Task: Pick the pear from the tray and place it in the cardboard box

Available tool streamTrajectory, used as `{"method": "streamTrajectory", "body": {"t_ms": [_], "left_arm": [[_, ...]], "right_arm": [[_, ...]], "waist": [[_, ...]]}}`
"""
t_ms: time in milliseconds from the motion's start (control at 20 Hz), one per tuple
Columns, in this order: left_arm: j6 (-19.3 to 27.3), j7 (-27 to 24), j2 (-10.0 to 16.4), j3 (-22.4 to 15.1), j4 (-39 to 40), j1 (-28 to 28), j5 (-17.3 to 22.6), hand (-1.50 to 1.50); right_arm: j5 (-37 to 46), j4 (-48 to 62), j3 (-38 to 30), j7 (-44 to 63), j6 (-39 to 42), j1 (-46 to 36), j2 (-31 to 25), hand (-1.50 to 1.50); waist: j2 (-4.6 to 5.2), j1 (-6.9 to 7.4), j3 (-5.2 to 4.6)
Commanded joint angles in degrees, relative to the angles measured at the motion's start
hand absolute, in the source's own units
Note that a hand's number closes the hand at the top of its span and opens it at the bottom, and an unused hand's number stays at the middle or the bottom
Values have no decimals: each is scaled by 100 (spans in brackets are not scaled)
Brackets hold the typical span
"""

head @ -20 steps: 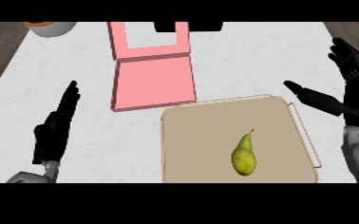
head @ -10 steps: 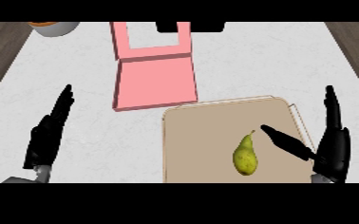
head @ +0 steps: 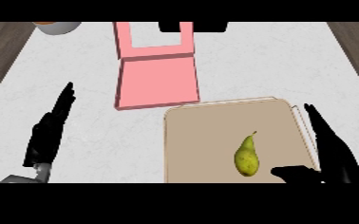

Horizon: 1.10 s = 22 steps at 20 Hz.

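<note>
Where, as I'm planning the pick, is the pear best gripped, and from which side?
Probably around its wide lower body, coming in from the right. The pear lies flat on the tray, its stem pointing away from the robot, so its long sides face left and right. The open right hand sits at the tray's right edge with its thumb near that bulb. The thin, tapering neck offers less to hold.

White counter (head: 84, 66) bears pink box (head: 155, 80), tan tray (head: 210, 137), bowl (head: 57, 27) far left.

I see the yellow-green pear (head: 246, 157) lying on the tan tray (head: 207, 137), stem pointing away from me.
</note>
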Motion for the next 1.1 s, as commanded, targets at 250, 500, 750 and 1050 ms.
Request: {"method": "streamTrajectory", "body": {"t_ms": [250,500,750,1050], "left_arm": [[-117,25,-59,23,50,-28,-94,0],[-23,-45,-238,27,-99,106,-208,0],[-289,121,-186,258,245,-289,-146,0],[-142,135,-374,253,101,-68,-310,0]], "right_arm": [[-365,-854,911,3167,2269,-1190,404,-150],[133,-400,1183,3786,2171,-1450,1019,-150],[523,-37,1248,3668,2118,-1362,1344,-150],[483,-398,1030,3852,2600,-1110,1354,-150]], "waist": [[21,110,29],[8,77,35],[20,4,37],[10,-7,38]]}}
